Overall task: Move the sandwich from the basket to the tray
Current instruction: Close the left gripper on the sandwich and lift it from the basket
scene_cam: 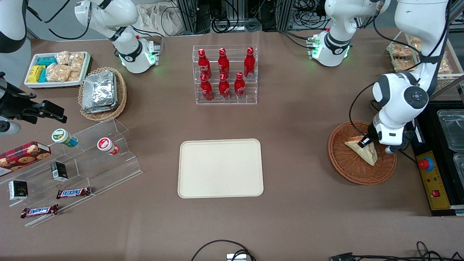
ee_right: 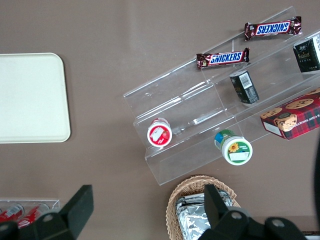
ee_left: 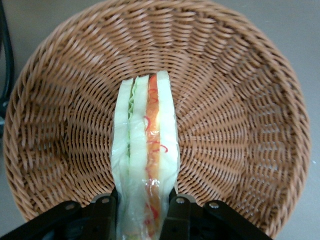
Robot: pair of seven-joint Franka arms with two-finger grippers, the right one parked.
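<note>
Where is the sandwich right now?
The sandwich lies in the basket toward the working arm's end of the table, with the gripper shut on one end of it.

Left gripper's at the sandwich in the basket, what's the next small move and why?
Probably a short straight lift. In the wrist view the gripper has a finger pressed against each side of the sandwich, which stands on edge in the wicker basket, so the grasp looks made. The front view shows the cream tray bare, toward the parked arm's end; clearing the basket rim comes first.
</note>
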